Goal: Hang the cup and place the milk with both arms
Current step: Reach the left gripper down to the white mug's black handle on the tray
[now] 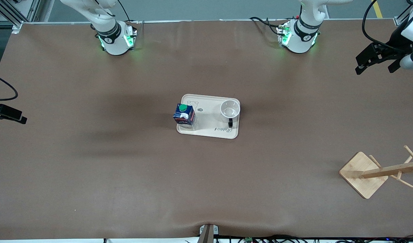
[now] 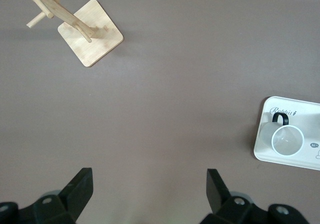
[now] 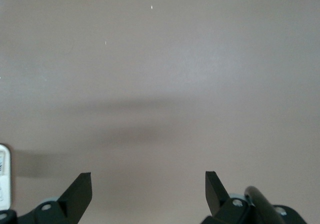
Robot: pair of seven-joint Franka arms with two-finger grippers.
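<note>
The white cup (image 1: 230,109) with a black handle stands upright on a cream tray (image 1: 209,132) at mid table, its handle turned toward the front camera. The dark blue milk (image 1: 184,114) with a green cap stands on the same tray, toward the right arm's end. My left gripper (image 1: 375,69) is open and empty, up over the table at the left arm's end; in its wrist view (image 2: 148,176) it shows the cup (image 2: 286,139) and the tray (image 2: 295,106). My right gripper (image 1: 19,118) is open and empty over the right arm's end, as its wrist view (image 3: 147,176) shows.
A wooden cup rack (image 1: 363,175) with pegs stands near the front camera at the left arm's end; it also shows in the left wrist view (image 2: 90,31). A brown cloth covers the table. The tray's edge (image 3: 4,176) shows in the right wrist view.
</note>
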